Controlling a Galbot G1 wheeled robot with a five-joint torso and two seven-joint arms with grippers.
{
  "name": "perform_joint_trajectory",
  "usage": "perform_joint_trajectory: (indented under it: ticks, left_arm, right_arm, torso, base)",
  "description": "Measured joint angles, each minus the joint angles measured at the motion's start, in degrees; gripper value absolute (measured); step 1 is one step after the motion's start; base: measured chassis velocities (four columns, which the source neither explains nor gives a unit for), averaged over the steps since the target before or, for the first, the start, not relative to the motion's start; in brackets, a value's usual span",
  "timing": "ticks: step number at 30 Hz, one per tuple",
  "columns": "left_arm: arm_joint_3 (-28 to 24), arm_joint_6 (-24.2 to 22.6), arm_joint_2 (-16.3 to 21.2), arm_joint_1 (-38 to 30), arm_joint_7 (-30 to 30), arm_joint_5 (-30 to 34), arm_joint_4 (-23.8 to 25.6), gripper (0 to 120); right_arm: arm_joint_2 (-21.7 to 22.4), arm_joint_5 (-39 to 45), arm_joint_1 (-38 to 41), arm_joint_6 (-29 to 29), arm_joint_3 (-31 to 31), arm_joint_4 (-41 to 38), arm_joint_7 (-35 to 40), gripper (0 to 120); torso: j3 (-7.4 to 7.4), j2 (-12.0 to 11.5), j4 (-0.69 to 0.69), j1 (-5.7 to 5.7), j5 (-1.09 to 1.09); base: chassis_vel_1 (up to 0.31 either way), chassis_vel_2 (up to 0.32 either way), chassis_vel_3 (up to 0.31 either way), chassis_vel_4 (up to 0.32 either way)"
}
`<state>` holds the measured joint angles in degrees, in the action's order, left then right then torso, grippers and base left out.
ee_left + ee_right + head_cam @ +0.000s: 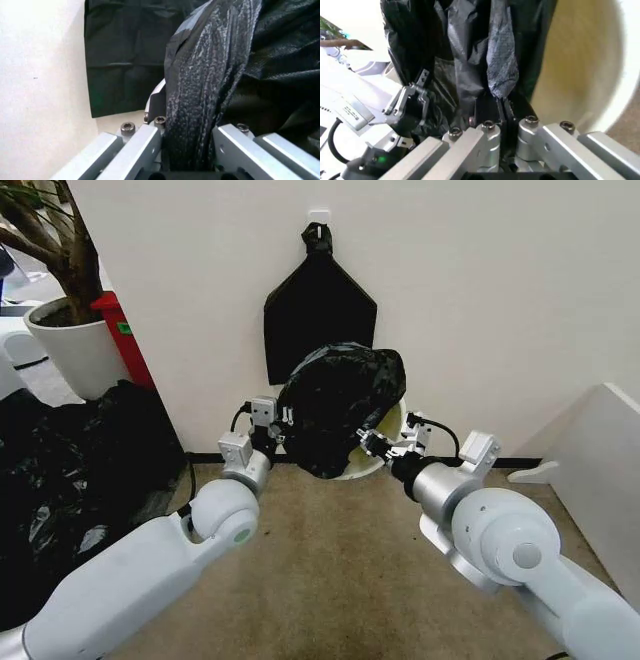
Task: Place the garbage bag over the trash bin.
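Garbage bag (338,408) over trash bin (372,463)

Plain white wall (480,290) behind, with a flat black bag with sloping shoulders and a knot (318,315) hanging from a small white hook (318,217). Beige carpet floor (340,570) below. At left, big white plant pot (75,345) holding a brown trunk, beside a red box (122,335) and a large heap of black plastic film (75,480). At right, slanted white panel (600,470).

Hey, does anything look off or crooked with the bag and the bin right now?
Yes. The garbage bag bulges in a lump over the trash bin, leaving the bin's right rim uncovered. Left tool and right tool each pinch bag film.
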<state>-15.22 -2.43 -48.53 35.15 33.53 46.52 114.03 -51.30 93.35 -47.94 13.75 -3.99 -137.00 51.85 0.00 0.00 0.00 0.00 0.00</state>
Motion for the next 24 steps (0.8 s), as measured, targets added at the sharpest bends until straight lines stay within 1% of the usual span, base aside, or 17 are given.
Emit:
perform_joint_trajectory:
  ticks: [8,11,12,14,17,20,24]
  left_arm:
    - [0.2,0.1,-0.4,-0.8,0.0,1.7,-0.6,1]
    - [1.5,0.0,-0.2,-0.8,0.1,4.1,-0.6,1]
    - [1.5,0.0,-0.2,-0.8,0.1,4.1,-0.6,1]
    - [2.8,0.0,0.1,-0.5,-0.1,5.1,-0.5,1]
    - [3.5,0.2,0.5,0.1,-0.7,5.3,-0.1,1]
    - [3.7,0.2,0.6,0.3,-0.8,5.5,0.2,1]
    - [4.6,0.0,0.6,0.6,-0.2,8.1,1.1,1]
  right_arm:
    - [2.7,0.3,-2.0,0.1,-2.1,-1.5,0.2,0]
    - [4.6,-0.6,-4.4,0.1,-3.8,-1.9,0.6,0]
    - [4.6,-0.6,-4.4,0.1,-3.8,-1.9,0.6,0]
    - [5.7,-2.8,-6.7,0.1,-4.7,-2.0,0.9,0]
    - [6.0,-5.9,-9.7,0.1,-5.4,-2.0,0.5,0]
    - [6.0,-6.6,-10.3,0.1,-5.5,-2.1,0.6,0]
    - [5.9,-8.1,-12.9,0.5,-6.1,-2.2,0.6,0]
  torso:
    - [0.0,0.0,0.0,0.0,0.0]
    - [0.0,0.0,-0.01,0.0,-0.01]
    - [0.0,0.0,-0.01,0.0,-0.01]
    - [0.0,0.0,0.0,0.0,0.0]
    - [0.0,0.0,0.0,0.0,0.01]
    - [0.0,0.0,0.0,0.0,0.0]
    - [0.0,0.0,0.01,0.0,-0.01]
  base:
    - [0.0,0.0,0.0,0.0]
    - [0.0,0.0,0.0,0.0]
    - [0.0,0.0,0.0,0.0]
    - [0.0,0.0,0.0,0.0]
    - [0.0,0.0,0.0,0.0]
    - [0.0,0.0,0.0,0.0]
    - [0.0,0.0,0.0,0.0]
